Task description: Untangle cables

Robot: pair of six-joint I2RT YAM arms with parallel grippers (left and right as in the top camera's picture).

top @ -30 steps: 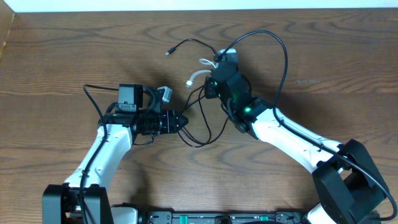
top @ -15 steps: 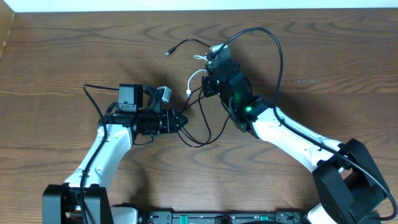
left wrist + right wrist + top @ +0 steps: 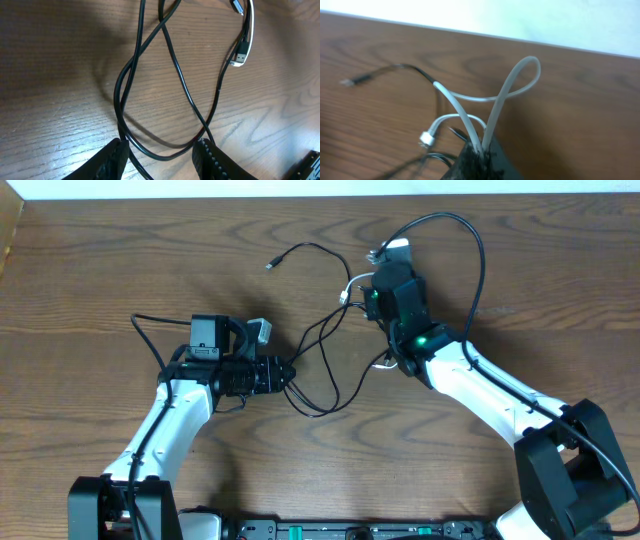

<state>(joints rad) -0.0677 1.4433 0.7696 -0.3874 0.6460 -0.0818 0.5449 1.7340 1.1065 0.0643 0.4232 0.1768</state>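
No legible text, label, brand, number or sign in any of the views. Nothing printed to make out on the black cords (image 3: 173, 56), on the white cord (image 3: 498, 105) or its plug ends, or on the wooden table (image 3: 100, 270). Plug markings, if any, too small and blurred to read.

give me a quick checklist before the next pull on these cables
1. Right claw shut on the white cord: ok, its loop rises from the closed tips.
2. Left claw clamping the black cords: not ok, jaws apart, cords only pass between them.
3. Black cords uncrossed: not ok, they cross in the left wrist view.
4. White cord clear of the black ones: cannot tell, they run close together.
5. Loose black plug lying free on the table: ok.
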